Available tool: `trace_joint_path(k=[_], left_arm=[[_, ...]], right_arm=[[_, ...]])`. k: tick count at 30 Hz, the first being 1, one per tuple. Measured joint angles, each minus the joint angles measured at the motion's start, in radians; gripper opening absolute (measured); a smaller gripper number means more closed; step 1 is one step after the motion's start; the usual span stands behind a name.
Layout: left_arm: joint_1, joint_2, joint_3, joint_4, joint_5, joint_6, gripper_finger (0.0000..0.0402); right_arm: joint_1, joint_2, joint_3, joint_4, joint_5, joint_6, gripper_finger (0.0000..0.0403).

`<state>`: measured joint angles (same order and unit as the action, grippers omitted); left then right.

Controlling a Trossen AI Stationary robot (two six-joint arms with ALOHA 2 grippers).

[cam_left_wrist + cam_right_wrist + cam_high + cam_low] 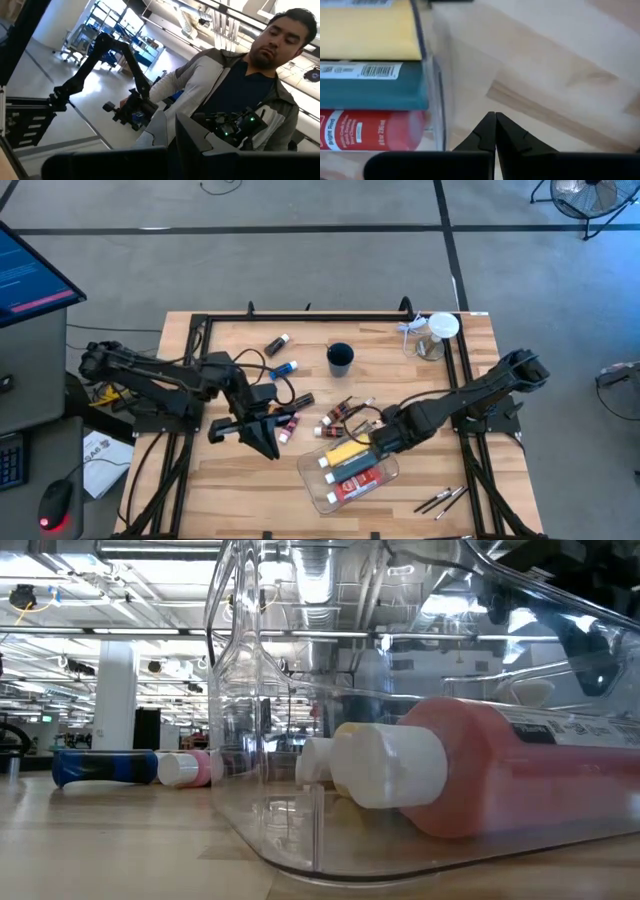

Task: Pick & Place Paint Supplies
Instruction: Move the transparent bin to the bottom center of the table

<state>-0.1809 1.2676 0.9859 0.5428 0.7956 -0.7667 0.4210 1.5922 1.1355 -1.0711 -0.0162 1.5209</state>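
Note:
A clear tray (318, 488) near the table's front holds a yellow bottle (345, 451), a teal bottle (370, 85) and a red bottle (355, 485), all lying on their sides. Small paint tubes lie loose on the wood: a blue one (283, 368), a white-capped one (278, 343), brown and red ones (338, 415). Thin brushes (440, 500) lie at the front right. My right gripper (495, 131) is shut and points down over bare wood just beside the tray's wall (437, 100). My left gripper (268, 442) hovers left of the tray, above a reddish tube (290, 425), shut and holding nothing.
A black cup (340, 358) stands mid-table and a clear jar with a white lid (440, 330) at the far right corner. A black frame (300, 318) lines the table's far and side edges. A person (240, 85) stands by the table. Bare wood lies front left.

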Motion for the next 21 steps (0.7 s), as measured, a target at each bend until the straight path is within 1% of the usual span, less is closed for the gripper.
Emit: trace_joint_path(k=[6, 9, 12, 16, 19, 21], left_arm=[[0.023, 0.0, 0.0, -0.012, 0.002, 0.003, 0.0001], [0.046, -0.001, 0.0, -0.079, -0.027, 0.016, 0.0001], [0.068, -0.001, 0.0, -0.203, -0.075, 0.05, 0.0001], [0.093, -0.001, 0.0, -0.423, -0.176, 0.128, 0.0001], [0.113, -0.001, 0.0, -0.604, -0.286, 0.188, 0.0001], [0.122, -0.001, 0.0, -0.726, -0.38, 0.222, 0.0001]], right_arm=[[0.016, 0.06, -0.001, 0.139, -0.011, -0.006, 0.0], [0.024, 0.067, -0.001, 0.252, -0.01, -0.013, 0.0], [0.025, 0.065, 0.001, 0.338, -0.004, -0.047, 0.0], [0.024, 0.064, 0.0, 0.396, -0.002, -0.065, 0.0], [0.024, 0.064, 0.0, 0.448, -0.002, -0.088, 0.0], [0.024, 0.064, 0.0, 0.489, -0.002, -0.102, 0.0]])
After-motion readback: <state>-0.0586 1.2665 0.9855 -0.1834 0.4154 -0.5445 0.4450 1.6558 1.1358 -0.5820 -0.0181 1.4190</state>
